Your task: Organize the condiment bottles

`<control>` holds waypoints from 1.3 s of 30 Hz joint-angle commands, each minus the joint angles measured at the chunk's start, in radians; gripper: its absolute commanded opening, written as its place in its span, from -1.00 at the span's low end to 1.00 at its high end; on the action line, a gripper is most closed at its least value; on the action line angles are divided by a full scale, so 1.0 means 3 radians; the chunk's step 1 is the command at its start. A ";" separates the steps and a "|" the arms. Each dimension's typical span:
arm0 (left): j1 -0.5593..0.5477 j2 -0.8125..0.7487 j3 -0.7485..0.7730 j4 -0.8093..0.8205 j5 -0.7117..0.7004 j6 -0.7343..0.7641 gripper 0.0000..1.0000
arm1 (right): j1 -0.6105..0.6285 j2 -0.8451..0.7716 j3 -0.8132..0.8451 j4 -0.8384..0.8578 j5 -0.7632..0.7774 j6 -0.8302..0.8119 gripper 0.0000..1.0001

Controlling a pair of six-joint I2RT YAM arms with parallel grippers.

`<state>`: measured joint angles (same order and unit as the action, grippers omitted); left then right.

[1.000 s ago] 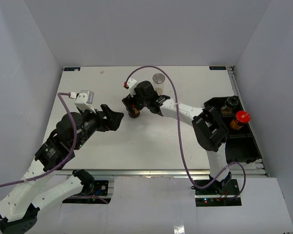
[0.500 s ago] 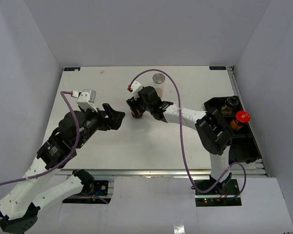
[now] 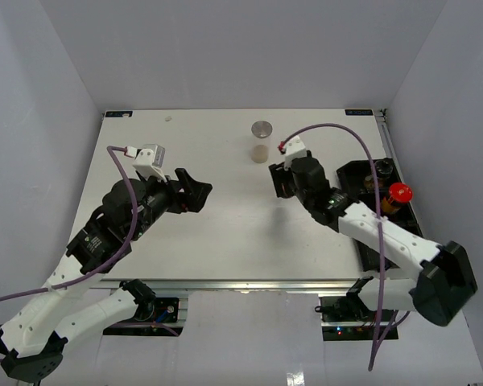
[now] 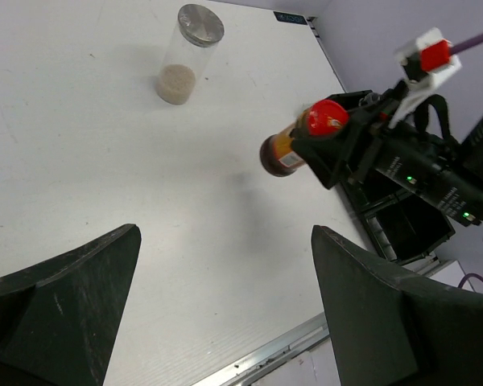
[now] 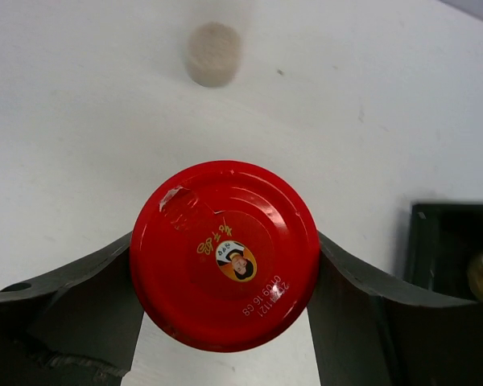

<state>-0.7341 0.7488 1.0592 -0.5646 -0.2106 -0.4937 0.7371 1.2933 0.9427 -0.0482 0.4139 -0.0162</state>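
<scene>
My right gripper [image 3: 282, 180] is shut on a red-capped bottle [image 5: 224, 256] with amber-brown contents and holds it off the table, as the left wrist view shows [image 4: 300, 143]. My left gripper [image 3: 198, 191] is open and empty over the table's left middle. A clear bottle with a silver-grey lid [image 3: 261, 141] stands at the back, also in the left wrist view [image 4: 190, 50]. A second red-capped bottle [image 3: 398, 194] and a black-capped dark bottle [image 3: 380, 169] stand in the black tray.
The long black tray [image 3: 405, 240] lies along the table's right edge, its near compartments holding nothing; it also shows in the left wrist view [image 4: 404, 227]. Grey walls close in the table on the left, back and right.
My right arm has carried the red-capped bottle from the table's middle to the right, toward the tray. My left gripper has moved slightly to the right and stays open.
</scene>
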 commanded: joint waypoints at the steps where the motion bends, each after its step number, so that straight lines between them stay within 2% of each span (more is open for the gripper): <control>1: 0.0013 0.0027 -0.0018 0.0120 0.0192 -0.0016 0.96 | -0.0264 -0.0867 -0.0536 0.0035 0.0596 0.0294 -0.85; 6: 0.0013 0.0015 -0.0010 0.0105 0.0270 -0.0049 0.96 | -0.0784 -0.1587 -0.0882 -0.0036 0.0663 0.0373 -0.85; 11: 0.0013 -0.0012 -0.0008 0.0098 0.0291 -0.0062 0.96 | -0.1157 -0.1962 -0.1117 0.0086 0.0722 0.0364 -0.85; 19: 0.0013 0.0009 0.0060 0.0057 0.0273 -0.0016 0.96 | -0.1563 -0.2009 -0.1280 0.0248 0.0864 0.0269 -0.85; 25: 0.0013 0.0036 0.0096 0.0077 0.0278 0.0016 0.96 | -0.1891 -0.1957 -0.1373 0.0548 0.0655 0.0343 -0.85; 30: 0.0013 0.0061 0.0135 0.0077 0.0278 0.0045 0.96 | -0.2012 -0.1832 -0.1402 0.0644 0.0606 0.0380 -0.85; 39: 0.0013 0.0096 0.0125 0.0139 0.0319 0.0040 0.96 | -0.2181 -0.1980 -0.1608 0.0696 0.0642 0.0463 -0.85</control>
<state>-0.7341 0.7728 1.0634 -0.5449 -0.1370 -0.4892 0.0998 0.7486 0.4702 -0.0183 0.5691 0.0926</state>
